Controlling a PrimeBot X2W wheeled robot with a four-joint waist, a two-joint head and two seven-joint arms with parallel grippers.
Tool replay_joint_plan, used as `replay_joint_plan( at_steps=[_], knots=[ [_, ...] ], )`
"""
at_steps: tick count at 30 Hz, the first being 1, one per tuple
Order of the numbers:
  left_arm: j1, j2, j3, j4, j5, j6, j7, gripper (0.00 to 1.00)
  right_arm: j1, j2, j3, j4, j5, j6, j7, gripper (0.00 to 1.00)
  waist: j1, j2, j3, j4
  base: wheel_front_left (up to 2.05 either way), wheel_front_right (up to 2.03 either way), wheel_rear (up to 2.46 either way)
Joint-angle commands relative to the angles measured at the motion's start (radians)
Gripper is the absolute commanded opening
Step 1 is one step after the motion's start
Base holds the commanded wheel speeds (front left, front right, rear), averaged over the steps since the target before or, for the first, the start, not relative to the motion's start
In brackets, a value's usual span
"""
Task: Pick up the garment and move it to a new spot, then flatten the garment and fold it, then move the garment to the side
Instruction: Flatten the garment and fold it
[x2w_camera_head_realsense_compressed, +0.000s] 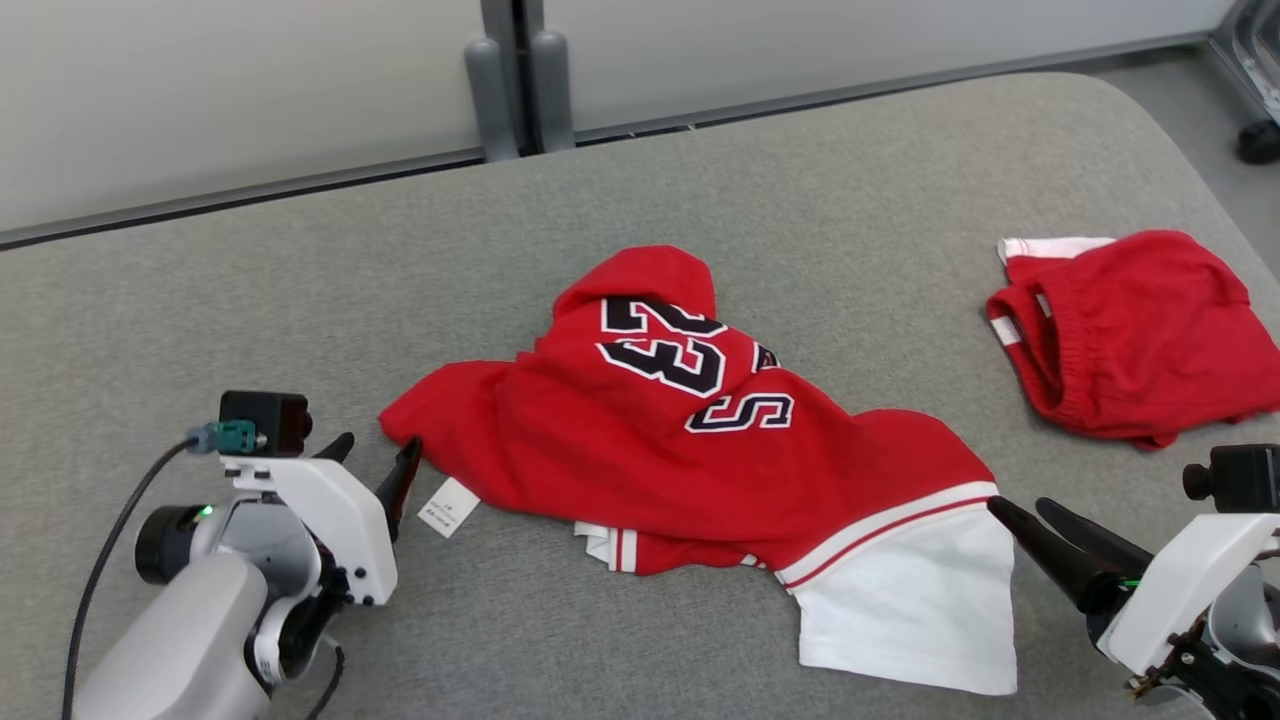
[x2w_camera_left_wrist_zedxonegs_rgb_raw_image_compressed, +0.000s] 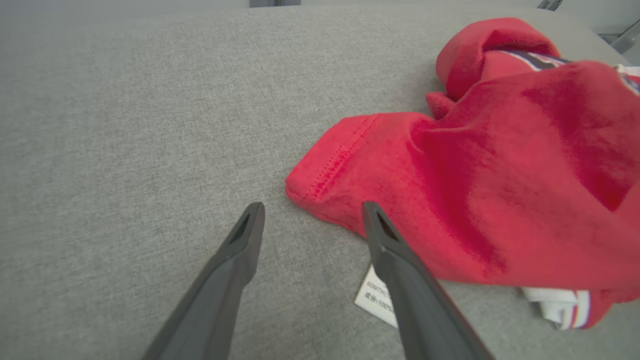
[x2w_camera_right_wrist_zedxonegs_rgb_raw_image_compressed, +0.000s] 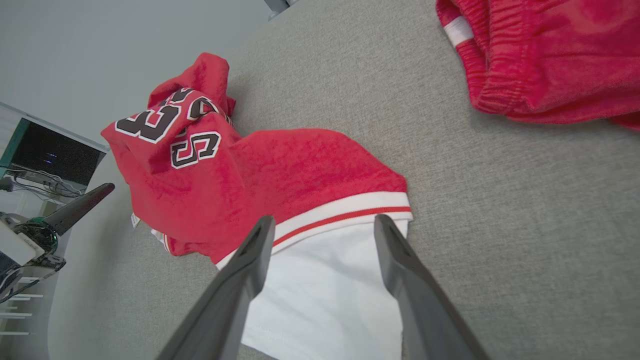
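Grey tabletop (x2w_camera_head_realsense_compressed: 800, 180) | crumpled red jersey (x2w_camera_head_realsense_compressed: 640, 440) mid-tabletop, toward the near edge | your left gripper (x2w_camera_head_realsense_compressed: 378, 445) wide, empty, at its left end; right gripper (x2w_camera_head_realsense_compressed: 1020, 505) wide, empty, at the white part | risk: you pinch one layer only, so the jersey bunches instead of spreading.

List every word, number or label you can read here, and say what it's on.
"23": large black digits edged in white, on the crumpled red jersey, partly lost in a fold.
"S": same lettering, on the jersey beside the digits; further letters are hidden in folds.
White tag at the jersey's edge: two lines of small print, too blurred to read.
Red shorts: no text visible.
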Motion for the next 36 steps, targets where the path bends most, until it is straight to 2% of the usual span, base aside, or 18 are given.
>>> replay_joint_plan(
  at_steps=[1,10,11,12,13,15,18,26,30,36],
  knots=[
    [-0.039,0.007,-0.009,0.029,0.000,-0.016,0.029,1.00,-0.004,0.011,-0.007,-0.005,-0.012,0.000,-0.012,1.00,0.0000,0.0000,0.027,-0.028,0.00,0.00,0.00],
    [-0.145,-0.012,-0.024,0.207,-0.036,-0.054,0.150,1.00,-0.016,0.077,-0.025,-0.010,-0.048,0.000,-0.024,1.00,0.0000,0.0000,0.069,-0.082,0.00,0.00,0.00],
    [-0.149,-0.017,-0.026,0.217,-0.038,-0.062,0.152,0.82,-0.017,0.083,-0.027,-0.010,-0.052,0.000,-0.024,1.00,0.0000,0.0000,0.070,-0.084,0.00,0.00,0.00],
    [-0.153,-0.022,-0.026,0.222,-0.040,-0.070,0.143,0.36,-0.016,0.088,-0.029,-0.009,-0.055,0.000,-0.024,1.00,0.0000,0.0000,0.070,-0.085,0.00,0.00,0.00],
    [-0.159,-0.027,-0.024,0.225,-0.041,-0.076,0.131,0.00,-0.014,0.092,-0.031,-0.007,-0.058,0.000,-0.025,1.00,0.0000,0.0000,0.068,-0.084,0.00,0.00,0.00],
    [-0.157,-0.035,-0.032,0.232,-0.040,-0.095,0.118,0.00,-0.002,0.099,-0.038,0.000,-0.066,0.000,-0.027,1.00,0.0000,0.0000,0.055,-0.069,0.00,0.00,0.00],
    [-0.150,-0.037,-0.037,0.219,-0.034,-0.100,0.102,0.00,0.005,0.101,-0.048,-0.001,-0.075,0.000,-0.030,1.00,0.0000,0.0000,0.038,-0.040,0.00,0.00,0.00],
    [-0.084,-0.002,-0.046,0.121,-0.035,-0.070,0.120,0.00,0.030,0.084,-0.079,0.001,-0.088,0.000,-0.008,1.00,0.0000,0.0000,-0.013,0.057,0.00,0.00,0.00],
    [-0.007,0.037,-0.042,0.009,-0.051,-0.035,0.149,0.00,0.047,0.082,-0.103,0.004,-0.098,0.000,0.004,1.00,0.0000,0.0000,-0.037,0.110,0.00,0.00,0.00],
    [0.134,0.102,-0.023,-0.165,-0.074,0.051,0.178,0.00,0.075,0.094,-0.131,0.002,-0.116,0.000,0.018,1.00,0.0000,0.0000,-0.066,0.180,0.00,0.00,0.00]
  ],
)
